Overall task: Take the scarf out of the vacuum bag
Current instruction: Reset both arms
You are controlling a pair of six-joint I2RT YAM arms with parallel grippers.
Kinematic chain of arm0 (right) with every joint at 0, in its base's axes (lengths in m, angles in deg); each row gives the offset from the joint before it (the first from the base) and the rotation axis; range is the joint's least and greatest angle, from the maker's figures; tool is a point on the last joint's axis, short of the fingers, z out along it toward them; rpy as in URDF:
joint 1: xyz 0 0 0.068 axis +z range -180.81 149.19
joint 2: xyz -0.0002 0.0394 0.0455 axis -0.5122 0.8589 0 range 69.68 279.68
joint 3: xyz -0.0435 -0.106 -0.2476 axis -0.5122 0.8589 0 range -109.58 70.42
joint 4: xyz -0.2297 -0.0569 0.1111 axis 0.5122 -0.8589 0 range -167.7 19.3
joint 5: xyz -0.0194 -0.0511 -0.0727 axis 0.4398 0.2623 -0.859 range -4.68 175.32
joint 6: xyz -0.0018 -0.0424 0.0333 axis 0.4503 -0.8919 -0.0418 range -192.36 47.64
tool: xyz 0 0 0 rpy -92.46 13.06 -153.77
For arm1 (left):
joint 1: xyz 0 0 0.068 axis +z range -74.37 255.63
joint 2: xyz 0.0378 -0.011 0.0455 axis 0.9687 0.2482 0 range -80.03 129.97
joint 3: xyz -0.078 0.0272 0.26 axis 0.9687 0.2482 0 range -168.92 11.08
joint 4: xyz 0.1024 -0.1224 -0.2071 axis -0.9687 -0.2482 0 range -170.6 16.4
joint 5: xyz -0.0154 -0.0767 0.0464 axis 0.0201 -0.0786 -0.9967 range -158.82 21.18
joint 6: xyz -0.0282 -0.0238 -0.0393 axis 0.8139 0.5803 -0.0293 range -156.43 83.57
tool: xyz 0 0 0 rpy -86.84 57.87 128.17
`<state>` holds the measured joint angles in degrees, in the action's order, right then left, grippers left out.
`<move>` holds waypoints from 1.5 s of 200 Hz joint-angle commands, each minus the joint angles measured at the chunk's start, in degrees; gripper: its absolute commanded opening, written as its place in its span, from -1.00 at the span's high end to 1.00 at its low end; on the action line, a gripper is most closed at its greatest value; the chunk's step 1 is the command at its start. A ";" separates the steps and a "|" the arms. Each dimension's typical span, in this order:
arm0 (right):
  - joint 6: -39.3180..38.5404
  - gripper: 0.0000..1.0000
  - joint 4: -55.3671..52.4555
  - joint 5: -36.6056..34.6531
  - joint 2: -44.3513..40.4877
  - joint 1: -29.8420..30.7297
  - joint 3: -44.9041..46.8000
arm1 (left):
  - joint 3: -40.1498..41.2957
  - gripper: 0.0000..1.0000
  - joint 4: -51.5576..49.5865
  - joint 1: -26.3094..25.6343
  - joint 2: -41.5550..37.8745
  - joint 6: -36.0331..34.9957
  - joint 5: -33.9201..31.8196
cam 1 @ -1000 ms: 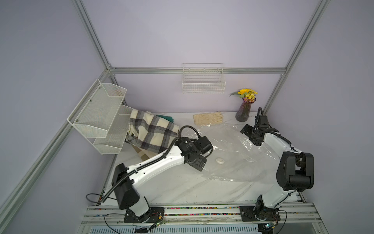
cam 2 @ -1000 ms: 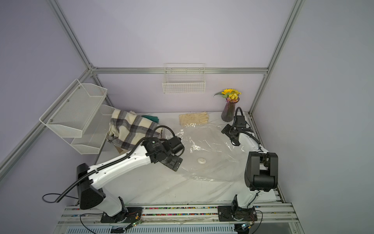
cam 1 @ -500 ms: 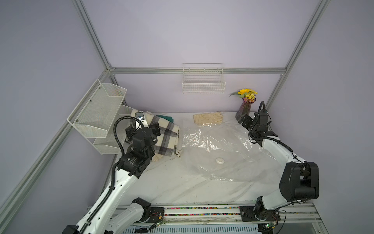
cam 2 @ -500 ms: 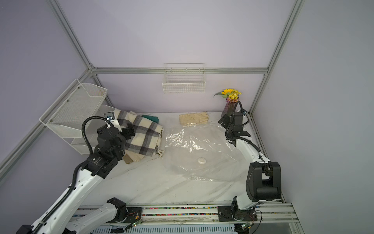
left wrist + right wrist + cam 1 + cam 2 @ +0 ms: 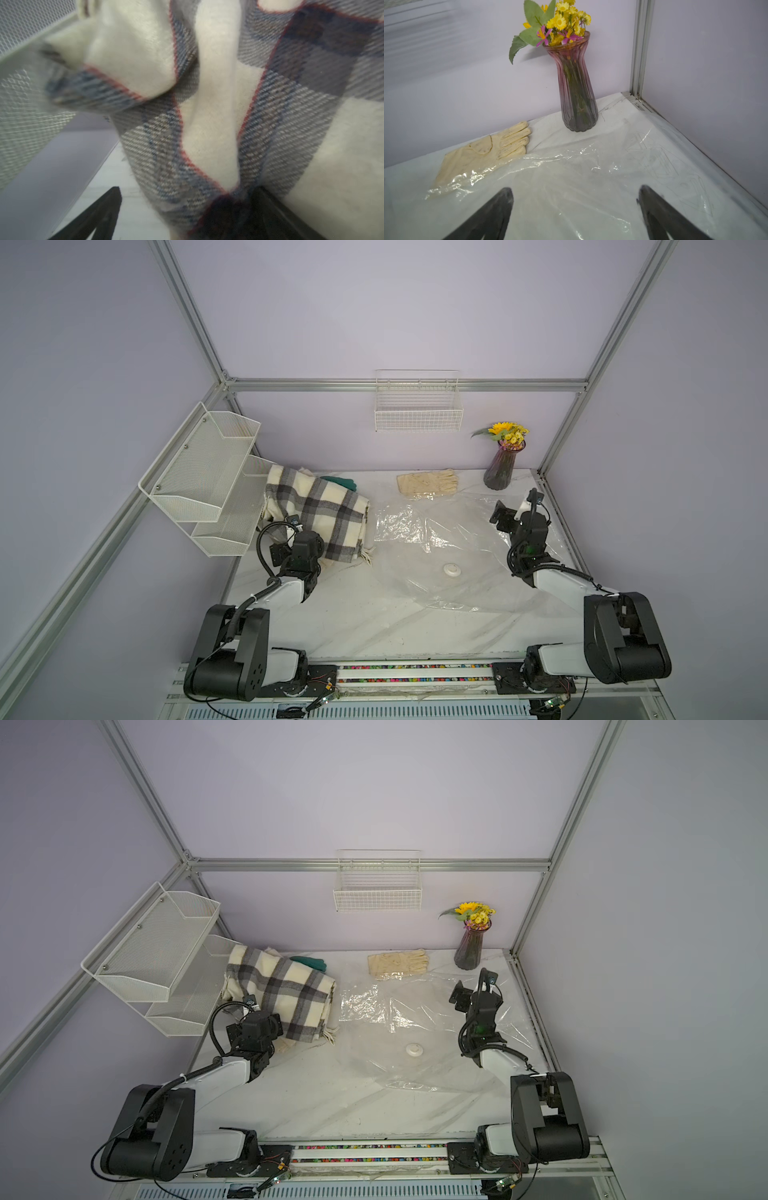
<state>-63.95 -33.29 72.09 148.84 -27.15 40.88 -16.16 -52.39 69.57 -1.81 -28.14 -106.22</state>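
step: scarf (image 5: 320, 510) outside vacuum bag (image 5: 457, 539), likely done | left gripper (image 5: 187, 189): wide, scarf between jaws, ungripped | right gripper (image 5: 575, 188): wide, bag beneath jaws | next: withdraw without snagging scarf

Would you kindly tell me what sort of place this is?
Most likely a robot lab test cell dressed as a home corner: an aluminium frame around plain walls, a robot mounting rail, a flower vase.

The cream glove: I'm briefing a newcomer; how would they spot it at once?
Find the wall-mounted wire basket. On the table below it, beside the purple vase, lies the cream glove. It alone is pale and hand-shaped, and the vacuum bag overlaps its cuff.
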 commanded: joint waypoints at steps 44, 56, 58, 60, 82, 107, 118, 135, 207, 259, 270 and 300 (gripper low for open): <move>-6.57 -0.94 17.63 3.28 0.61 -0.02 14.96 | 4.53 -1.00 26.94 -0.31 6.70 -6.53 4.44; -6.55 -0.94 22.22 2.60 2.72 -0.06 16.07 | 7.23 -1.00 38.27 -0.18 10.34 -8.97 4.38; -6.45 -0.94 22.59 2.62 2.90 -0.06 16.06 | 7.17 -0.99 38.51 -0.17 10.63 -9.19 4.65; -6.38 -0.94 22.99 2.54 3.06 -0.06 15.98 | 7.00 -1.00 37.88 -0.17 10.60 -9.18 5.05; -5.06 -0.94 27.83 1.55 8.47 -0.51 14.20 | 3.19 -1.00 27.69 1.09 9.43 -6.63 7.63; -6.32 -0.94 39.01 4.90 22.49 -0.85 12.71 | 2.40 -1.00 25.83 2.62 9.72 -5.46 10.25; -5.58 -0.94 42.15 0.74 25.38 -0.81 12.17 | 3.40 -0.99 27.36 2.80 9.59 -5.73 11.76; -0.10 -0.94 28.43 -4.98 21.76 -1.71 8.06 | 8.92 -1.00 43.00 2.85 13.33 -7.72 12.43; -2.42 -0.94 21.33 -6.39 22.67 -0.67 3.17 | 5.02 -0.99 32.62 4.32 12.33 -5.47 15.12; -3.39 -0.94 23.25 -6.09 22.64 -0.19 4.06 | 5.98 -0.99 33.78 4.36 11.70 -5.66 15.26; -3.31 -0.94 23.21 -6.10 22.76 -0.15 3.96 | 5.98 -1.00 33.91 4.35 11.78 -5.65 15.25; -3.51 -0.95 22.93 -6.03 22.89 -0.15 3.74 | 6.04 -1.00 33.87 4.33 11.80 -5.65 15.26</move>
<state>-66.69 -11.00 66.73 172.07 -27.52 44.70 -10.17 -18.90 73.65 9.99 -33.47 -92.39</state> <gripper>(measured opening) 0.972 0.997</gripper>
